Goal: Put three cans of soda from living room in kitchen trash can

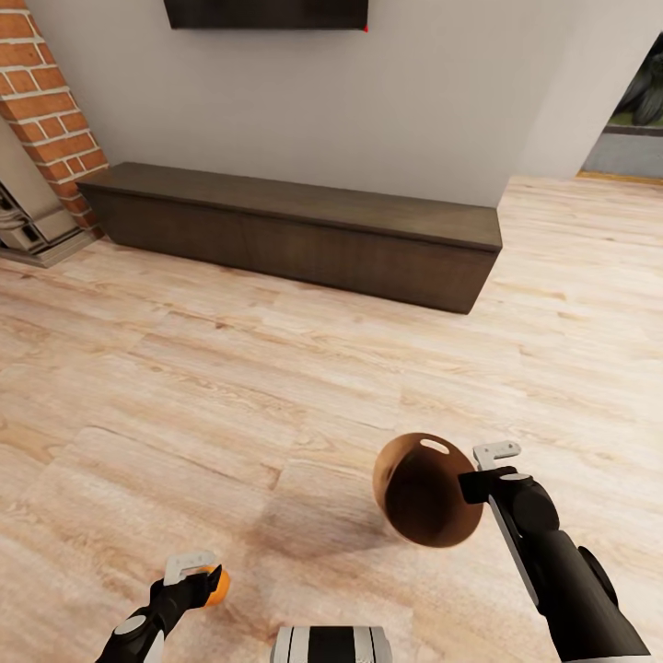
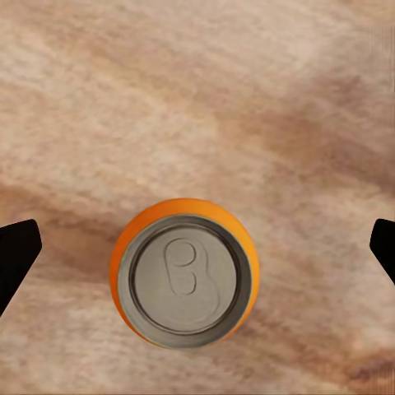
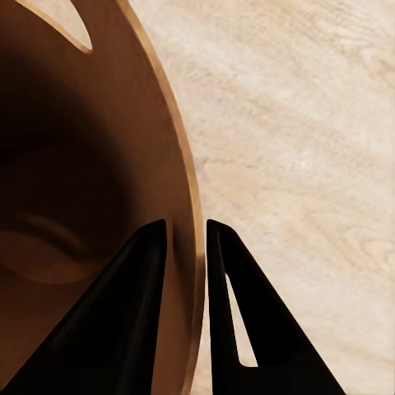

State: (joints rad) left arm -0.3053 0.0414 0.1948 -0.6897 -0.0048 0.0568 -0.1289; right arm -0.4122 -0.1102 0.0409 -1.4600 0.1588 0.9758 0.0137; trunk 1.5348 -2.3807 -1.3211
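1. Gripping the rim of the tash can (image 1: 425, 493), the right hand (image 1: 486, 479) has one finger (image 3: 115, 321) inside the wall and the other outside, closed on it; the bin hangs tilted above the wood plank floor (image 1: 276, 368), its dark inside and oval slot facing the camera.
2. Open over an orange can of soda (image 1: 217, 586), the left hand (image 1: 198, 580) sits low, left of the tash can and well apart from it.
3. Seen from the left wrist, that can (image 2: 185, 273) shows its silvery top, with the dark fingertips (image 2: 16, 255) wide at either side; they do not press it.
4. A long dark cabinet (image 1: 295, 226) stands against the pale wall, far beyond the tash can.
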